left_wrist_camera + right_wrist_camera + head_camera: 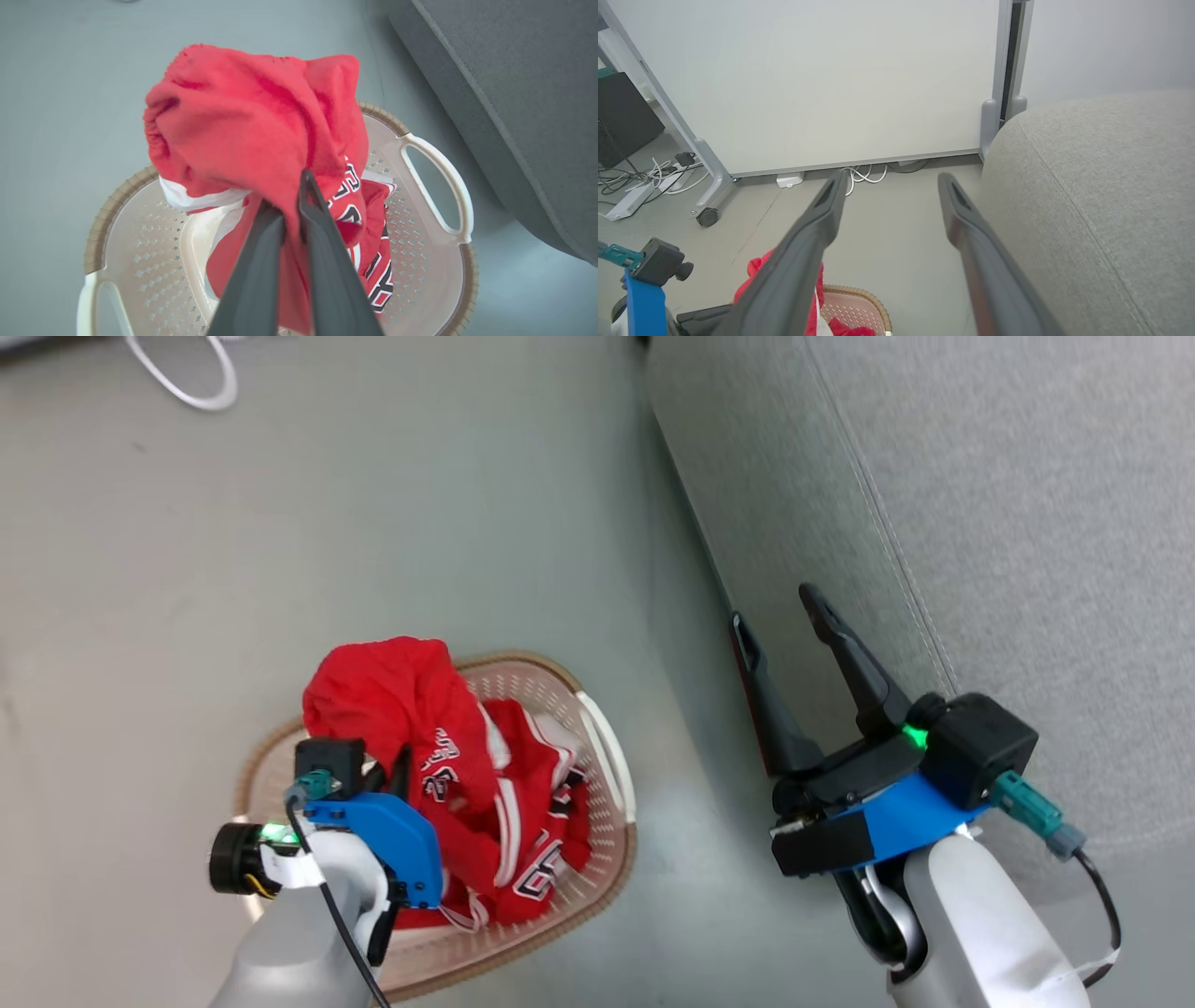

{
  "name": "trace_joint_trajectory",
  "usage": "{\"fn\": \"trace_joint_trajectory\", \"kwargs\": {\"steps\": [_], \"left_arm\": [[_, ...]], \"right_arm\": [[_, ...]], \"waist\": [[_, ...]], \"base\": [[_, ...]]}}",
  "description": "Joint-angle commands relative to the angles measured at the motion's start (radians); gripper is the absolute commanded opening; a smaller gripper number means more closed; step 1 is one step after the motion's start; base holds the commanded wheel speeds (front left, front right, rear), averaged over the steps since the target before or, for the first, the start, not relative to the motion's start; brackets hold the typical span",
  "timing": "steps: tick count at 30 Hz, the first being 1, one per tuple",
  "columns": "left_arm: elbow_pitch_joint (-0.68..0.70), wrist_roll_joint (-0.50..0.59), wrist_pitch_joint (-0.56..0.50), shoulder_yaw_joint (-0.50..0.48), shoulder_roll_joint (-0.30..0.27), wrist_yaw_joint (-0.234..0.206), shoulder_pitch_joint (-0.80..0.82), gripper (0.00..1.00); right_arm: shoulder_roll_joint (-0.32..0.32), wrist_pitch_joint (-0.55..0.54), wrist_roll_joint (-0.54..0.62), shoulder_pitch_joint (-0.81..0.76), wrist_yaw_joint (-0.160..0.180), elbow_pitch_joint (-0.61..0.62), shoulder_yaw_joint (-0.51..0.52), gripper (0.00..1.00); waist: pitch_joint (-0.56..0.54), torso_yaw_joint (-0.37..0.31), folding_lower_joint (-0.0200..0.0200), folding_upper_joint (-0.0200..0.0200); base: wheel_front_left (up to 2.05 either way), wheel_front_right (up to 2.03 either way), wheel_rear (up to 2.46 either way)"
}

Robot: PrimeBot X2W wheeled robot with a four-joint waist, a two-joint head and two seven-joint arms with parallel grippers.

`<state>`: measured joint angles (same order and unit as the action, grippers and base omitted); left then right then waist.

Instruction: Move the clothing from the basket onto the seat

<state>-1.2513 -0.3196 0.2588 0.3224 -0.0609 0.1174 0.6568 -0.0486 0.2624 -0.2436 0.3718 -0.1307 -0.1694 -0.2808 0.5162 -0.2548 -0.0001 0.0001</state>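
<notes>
Your left gripper (287, 191) pinches the soft, crumpled red clothing (243, 121), white-trimmed, bunched over the perforated cream basket (423, 261) at frame centre. Your right gripper (773, 605) gapes beside the grey fabric seat (1027, 523), right.

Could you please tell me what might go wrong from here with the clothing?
1. The left gripper has its fingers shut on only a narrow fold of the soft red sports clothing with white trim; it could slip free before reaching the large grey fabric seat cushion.
2. Fabric hangs into the cream perforated plastic basket with a brown rim, so lifting may tip it.
3. The open right gripper hovers by the seat, perhaps in the path.
</notes>
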Motion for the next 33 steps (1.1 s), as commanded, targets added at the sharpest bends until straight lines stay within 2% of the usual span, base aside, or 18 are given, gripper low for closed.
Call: {"fn": "trace_joint_trajectory", "kwargs": {"steps": [1, 6, 17, 33], "left_arm": [[0.011, -0.005, 0.006, 0.008, 0.002, 0.005, -0.014, 0.00], [0.089, -0.024, 0.007, 0.047, 0.011, 0.012, -0.042, 0.00], [0.314, -0.186, 0.008, 0.249, 0.010, 0.013, -0.102, 0.00], [0.467, -0.354, -0.017, 0.511, 0.010, 0.009, 0.040, 0.00]], "right_arm": [[-0.003, 0.004, 0.005, -0.019, 0.000, -0.008, 0.003, 1.00], [-0.003, 0.004, 0.020, -0.051, 0.000, -0.036, 0.011, 1.00], [-0.003, 0.004, 0.040, -0.115, 0.000, -0.087, 0.028, 1.00], [-0.003, -0.023, 0.039, -0.189, 0.000, -0.114, 0.016, 1.00]], "waist": [[-0.073, 0.056, 0.0001, -0.0001], [-0.153, 0.100, 0.0001, -0.0001], [-0.324, 0.162, 0.0001, -0.0001], [-0.470, 0.213, 0.0001, -0.0001]], "base": [[0.00, 0.00, 0.00], [0.00, 0.00, 0.00], [0.00, 0.00, 0.00], [0.00, 0.00, 0.00]]}}
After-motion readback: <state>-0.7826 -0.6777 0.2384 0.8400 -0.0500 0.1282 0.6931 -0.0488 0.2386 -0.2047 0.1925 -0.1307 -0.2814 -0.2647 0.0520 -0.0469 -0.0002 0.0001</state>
